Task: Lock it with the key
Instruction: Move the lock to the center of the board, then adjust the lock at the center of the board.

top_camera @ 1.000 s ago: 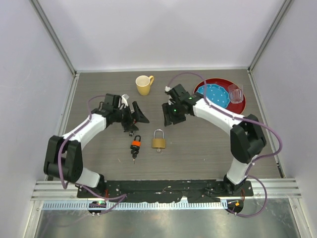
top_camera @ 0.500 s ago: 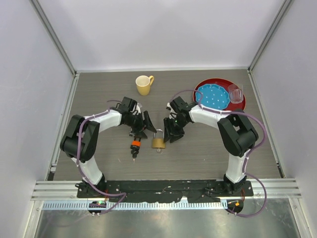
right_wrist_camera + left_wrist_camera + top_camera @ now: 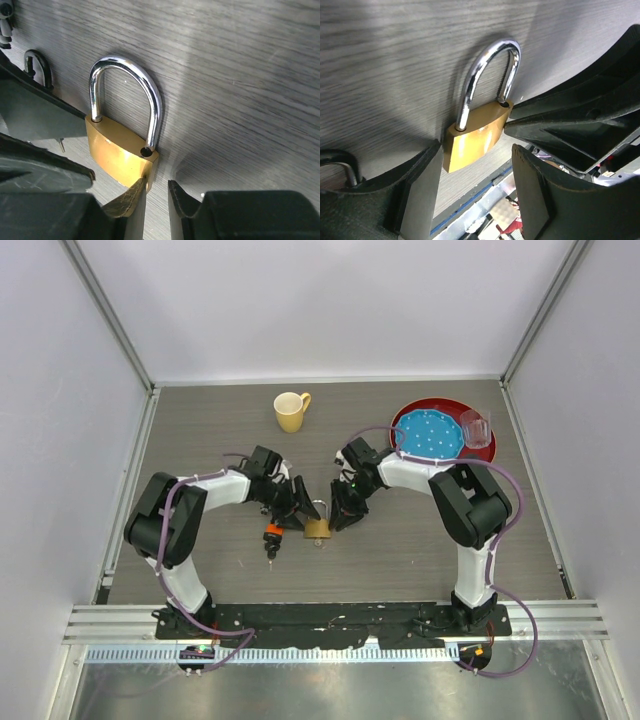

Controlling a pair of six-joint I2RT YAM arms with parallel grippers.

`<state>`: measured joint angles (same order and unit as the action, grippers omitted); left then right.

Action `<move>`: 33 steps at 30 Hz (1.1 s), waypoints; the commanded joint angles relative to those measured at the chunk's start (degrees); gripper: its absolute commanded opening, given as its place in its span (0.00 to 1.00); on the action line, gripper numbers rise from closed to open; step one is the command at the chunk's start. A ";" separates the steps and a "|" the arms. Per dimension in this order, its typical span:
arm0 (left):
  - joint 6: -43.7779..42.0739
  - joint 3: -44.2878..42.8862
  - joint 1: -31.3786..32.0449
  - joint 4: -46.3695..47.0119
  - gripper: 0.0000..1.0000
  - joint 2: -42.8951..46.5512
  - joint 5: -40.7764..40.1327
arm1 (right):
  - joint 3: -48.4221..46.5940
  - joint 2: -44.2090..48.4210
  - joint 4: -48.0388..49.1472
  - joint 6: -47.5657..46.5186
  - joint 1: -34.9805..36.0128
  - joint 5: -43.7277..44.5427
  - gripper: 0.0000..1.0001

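A brass padlock (image 3: pixel 319 528) with a silver shackle lies flat on the wood table, between my two grippers. One shackle leg (image 3: pixel 156 120) sits out of its hole. A second padlock, black with an orange band, lies just left of the padlock. My left gripper (image 3: pixel 477 192) is open around the lower end of the padlock body (image 3: pixel 472 137), and its left finger (image 3: pixel 422 185) touches the brass. My right gripper (image 3: pixel 156 200) has its jaws narrowly apart with nothing between them. One right fingertip (image 3: pixel 131 192) presses the body's corner (image 3: pixel 117 150).
A yellow mug (image 3: pixel 290 410) stands at the back centre. At the back right a red plate (image 3: pixel 488 452) holds a blue dish (image 3: pixel 430 430) and a clear glass (image 3: pixel 476 427). White walls enclose the table on three sides.
Both arms have come in and down from behind to either side of the padlock. Both grippers have narrowed, the right one more.
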<state>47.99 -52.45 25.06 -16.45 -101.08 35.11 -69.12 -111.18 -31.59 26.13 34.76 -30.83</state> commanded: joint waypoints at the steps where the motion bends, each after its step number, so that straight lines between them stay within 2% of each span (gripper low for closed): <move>1: 0.00 3.05 1.57 2.81 0.61 -0.79 -1.72 | 0.04 -1.32 4.17 1.64 0.22 -1.69 0.28; 5: 0.97 3.58 2.62 8.61 0.58 -1.49 -0.58 | 1.09 -2.11 5.58 2.26 0.22 -2.74 0.24; 10: 1.32 1.91 3.86 10.82 0.52 -0.62 -0.83 | 2.32 -2.12 7.94 3.13 0.22 -4.93 0.22; 23: 1.85 -0.03 5.61 16.18 0.48 2.38 0.48 | 4.43 -1.59 13.75 5.60 -1.18 -9.07 0.20; 29: -0.08 -1.86 5.70 11.98 0.52 1.85 -1.80 | 5.75 0.34 12.61 5.95 -3.38 -5.74 0.25; 33: -4.91 -6.25 5.62 1.37 0.55 1.32 -5.57 | 5.75 2.89 10.24 5.16 -5.05 -2.49 0.30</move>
<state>46.81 -53.12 29.19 -8.27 -100.03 28.95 -63.44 -111.48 -25.21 31.59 31.46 -40.14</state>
